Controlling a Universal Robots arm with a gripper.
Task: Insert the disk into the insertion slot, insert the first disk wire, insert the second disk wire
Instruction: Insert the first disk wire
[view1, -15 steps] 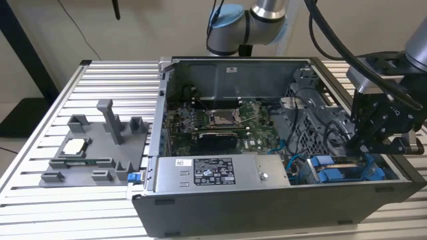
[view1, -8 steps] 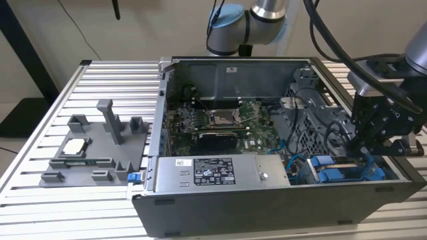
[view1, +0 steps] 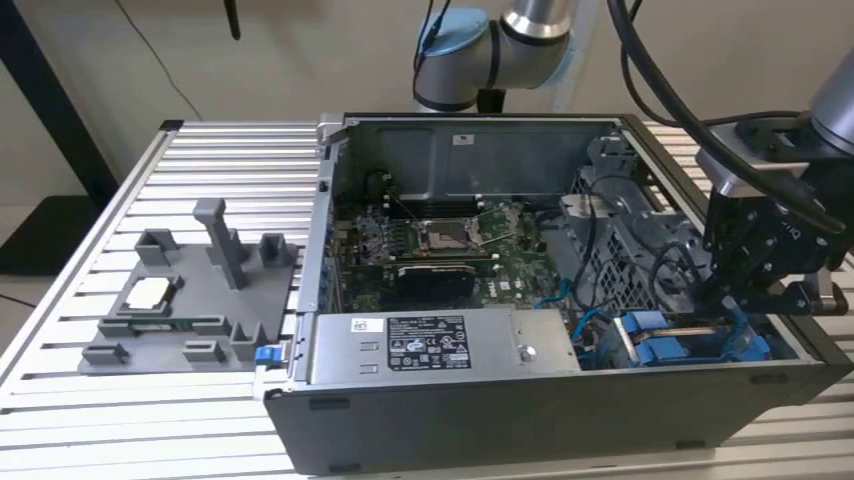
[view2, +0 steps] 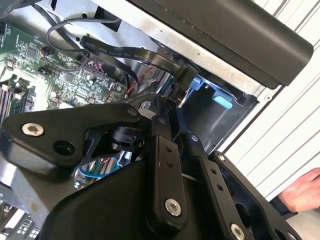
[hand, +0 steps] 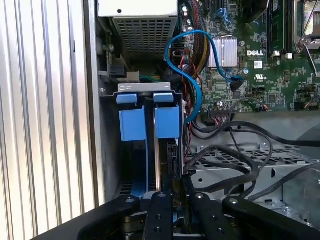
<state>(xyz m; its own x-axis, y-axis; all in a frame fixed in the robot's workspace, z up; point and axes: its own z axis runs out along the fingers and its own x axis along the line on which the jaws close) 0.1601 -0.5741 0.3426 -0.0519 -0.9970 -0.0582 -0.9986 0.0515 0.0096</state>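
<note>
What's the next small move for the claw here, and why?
Probably opening to let go at the insertion slot. In the first wrist view the claw is lined up with the blue tabs at the slot's mouth, and the black wire connector at its tip seems seated.

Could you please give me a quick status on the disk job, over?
Gripper low over drive cage mouth. Disk looks seated in cage. Black cables crowd beside it; person's hand outside case.
</note>
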